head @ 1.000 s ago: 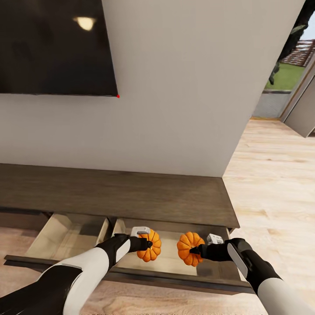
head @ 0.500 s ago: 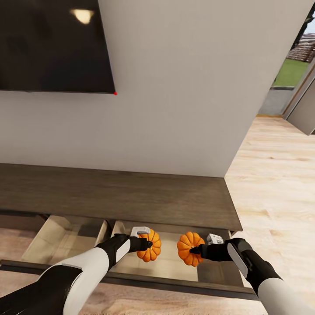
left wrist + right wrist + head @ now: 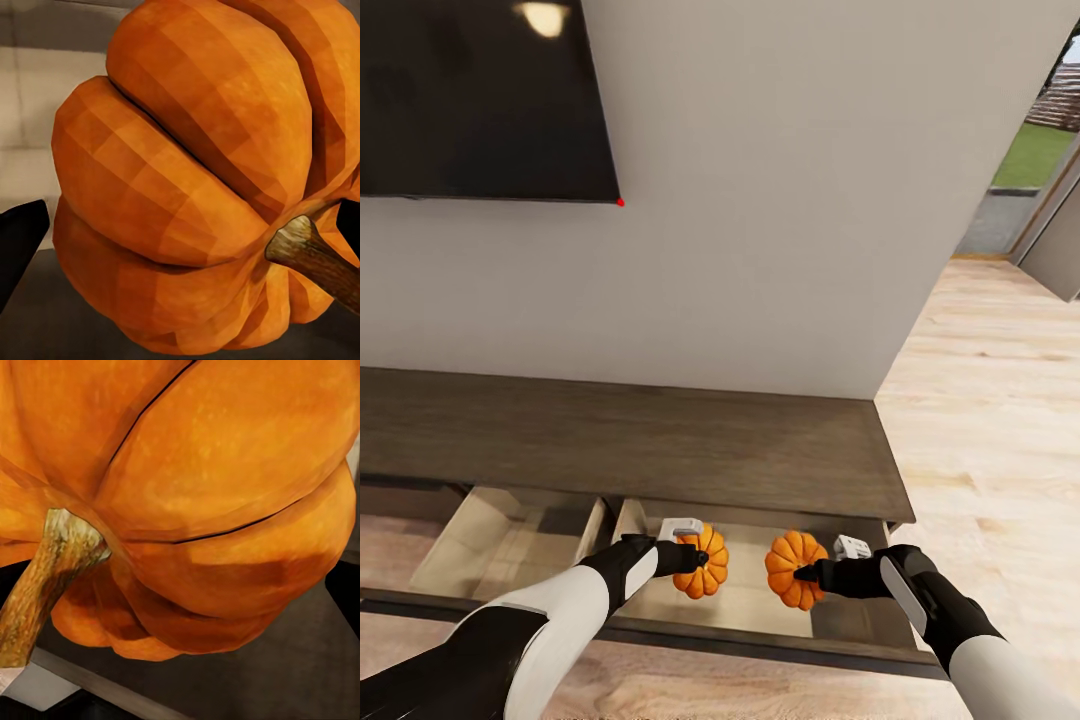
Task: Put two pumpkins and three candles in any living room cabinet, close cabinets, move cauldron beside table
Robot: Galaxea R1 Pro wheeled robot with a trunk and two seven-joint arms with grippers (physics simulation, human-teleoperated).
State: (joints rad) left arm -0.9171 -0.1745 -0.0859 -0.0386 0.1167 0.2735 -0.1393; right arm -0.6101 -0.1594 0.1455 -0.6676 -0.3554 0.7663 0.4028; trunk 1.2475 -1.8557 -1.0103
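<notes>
The long dark cabinet [image 3: 630, 440] stands against the wall, drawers pulled out. Over its right drawer [image 3: 760, 600], the left end effector [image 3: 700, 560] pinches one pumpkin [image 3: 703, 563]; the right end effector [image 3: 802, 573] pinches the other pumpkin [image 3: 796, 568].

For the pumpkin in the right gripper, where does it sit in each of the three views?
Head view: right pumpkin low, right of centre, over the open drawer, held by the right gripper.
Right wrist view: same pumpkin close up, stem toward the camera.
Left wrist view: that is the left gripper's pumpkin instead.
Shared landmark: the drawer's pale inside behind each pumpkin.
</notes>
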